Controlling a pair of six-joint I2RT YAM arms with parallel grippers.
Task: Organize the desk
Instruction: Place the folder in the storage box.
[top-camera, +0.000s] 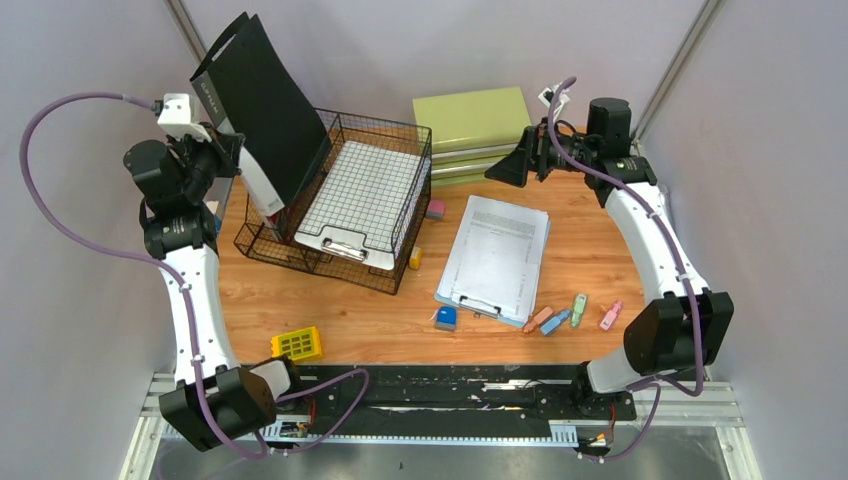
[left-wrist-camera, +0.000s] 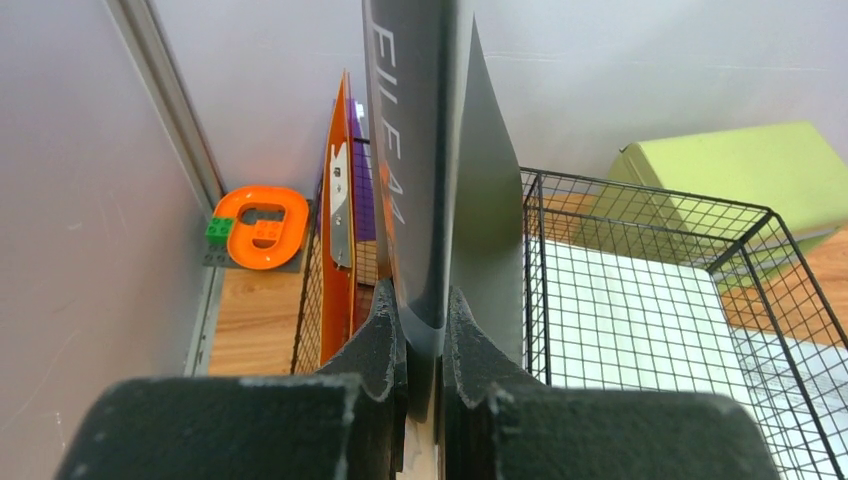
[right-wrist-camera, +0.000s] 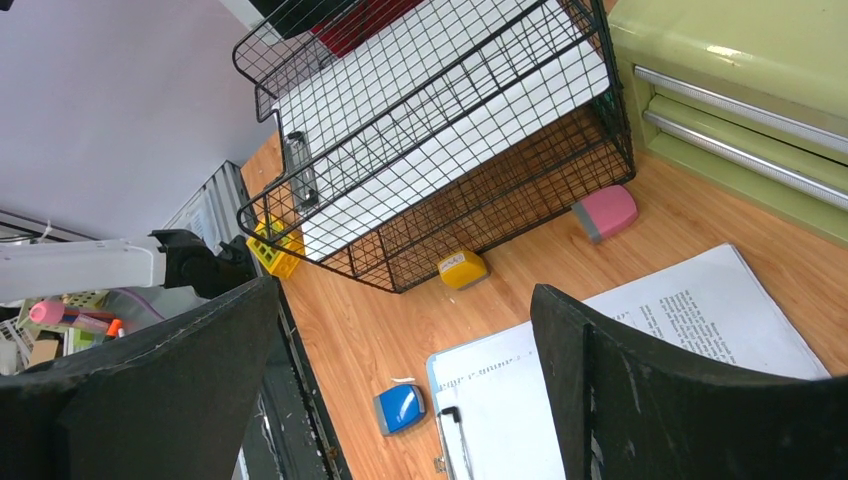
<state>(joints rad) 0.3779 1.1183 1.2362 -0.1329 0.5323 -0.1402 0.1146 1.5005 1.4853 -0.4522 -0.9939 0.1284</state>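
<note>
Between the fingers of the left end effector (left-wrist-camera: 425, 335), a black folder (left-wrist-camera: 415, 150) is being gripped by one edge; the jaws are pressing on both faces and the folder is rising tall above them. Just beside this grip, an orange folder (left-wrist-camera: 337, 250) is standing on edge behind the mesh of a black wire basket (left-wrist-camera: 650, 193), and a white clipboard (top-camera: 360, 195) is lying in the basket tray on the other side. Below the basket, the worktop (top-camera: 330, 310) is supporting it.

At the right end effector (right-wrist-camera: 405, 300), the jaws are standing wide apart and holding nothing above the worktop. Below and ahead of them, a second clipboard (right-wrist-camera: 640, 360) with printed sheets is lying flat, with a small blue object (right-wrist-camera: 400, 408) just off its clip end. Farther ahead, a yellow object (right-wrist-camera: 463, 268) and a pink block (right-wrist-camera: 605, 212) are lying just beside the basket's base, and a green drawer cabinet (right-wrist-camera: 740, 90) is standing alongside.
</note>
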